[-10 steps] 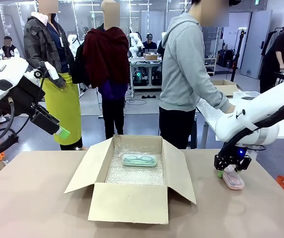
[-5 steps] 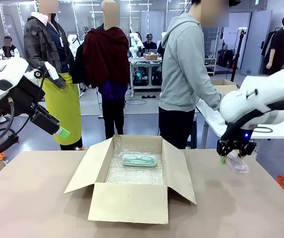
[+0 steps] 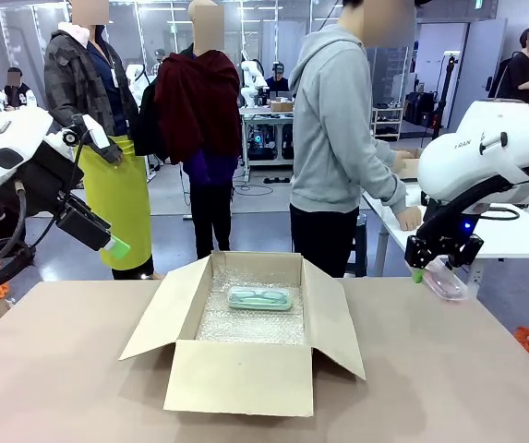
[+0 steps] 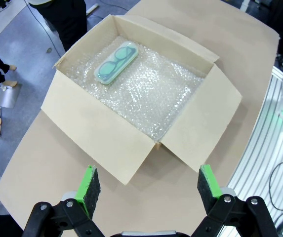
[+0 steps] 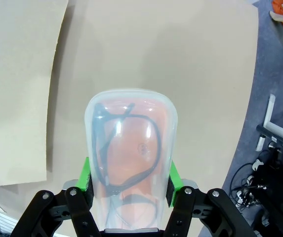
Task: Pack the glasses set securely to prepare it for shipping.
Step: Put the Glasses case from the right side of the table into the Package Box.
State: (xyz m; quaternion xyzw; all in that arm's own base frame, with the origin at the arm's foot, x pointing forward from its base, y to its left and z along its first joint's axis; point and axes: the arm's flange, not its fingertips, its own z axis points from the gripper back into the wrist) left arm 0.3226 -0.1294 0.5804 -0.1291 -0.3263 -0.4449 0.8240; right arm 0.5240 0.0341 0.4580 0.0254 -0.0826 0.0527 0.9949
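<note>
Glasses cases: two counted.

Mint green case (image 3: 259, 297): one. It lies flat on the bubble wrap (image 3: 246, 328) inside the cardboard box (image 3: 241, 378), toward the box's far wall, at the centre of the front frame. In the left wrist view it sits upper left, with the spectacles outline on top plain to see.

Pale pink case (image 3: 446, 281): one. It is off the table (image 3: 61, 369), in the air at the right side of the front frame, about level with the box's far rim and tilted.

Right gripper (image 3: 430, 270): clamped on the pale pink case, one green pad against each long side. In the right wrist view the case sits lower centre. It has a clear lid, a dark spectacles frame inside and a pink base. The tabletop lies beneath, well apart from the case. One box flap runs down the left edge of that picture.

Left gripper (image 4: 144, 190): jaws at full spread, holding nothing. Its two green pads sit lower left and lower right in the left wrist view, looking down on the box. In the front frame it hangs high at the left, well apart from the box.

Box: one, at the middle of the table. Three flaps are open, with the left and right ones splayed outward and the near one folded down. Bubble wrap covers its floor.

Person in a grey hoodie (image 3: 342, 138): one, beyond the table's far edge, upper centre-right, one hand on a white table to the right.
</note>
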